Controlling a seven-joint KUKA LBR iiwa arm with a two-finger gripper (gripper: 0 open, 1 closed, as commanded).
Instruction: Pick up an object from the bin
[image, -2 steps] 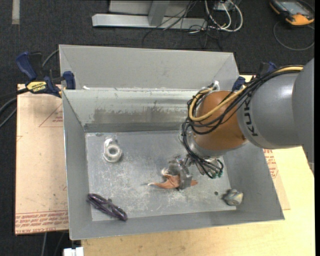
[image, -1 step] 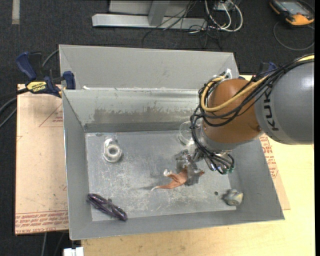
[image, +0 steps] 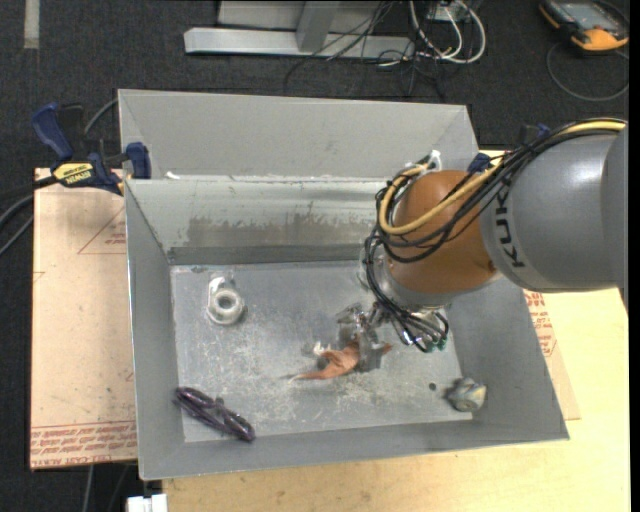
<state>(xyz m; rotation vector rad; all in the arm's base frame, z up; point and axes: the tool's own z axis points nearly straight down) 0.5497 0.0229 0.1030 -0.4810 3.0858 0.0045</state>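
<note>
Right now, camera view: gripper (image: 362, 338) sits low in the bin (image: 150, 330), tip at floor level near the middle. The wrist's orange cover and cables are directly above it and block the line of sight. A small orange-brown thing (image: 335, 363), flat with thin pointed ends, lies on the floor on the tip's view-left, near-rim side; touching or just beside, can't tell which. My guess is that it's the target, since nothing else is close. Gripper state: can't tell if spread or pressed together, and nothing is visibly pinched. Other items sit well apart from the tool: white ring (image: 225, 303) off to view-left, dark purple elongated piece (image: 213, 413) further out toward the near-left corner, grey lump (image: 465, 394) on the opposite side near the near-right corner. The sparse layout probably explains the steep top-down reach.
</note>
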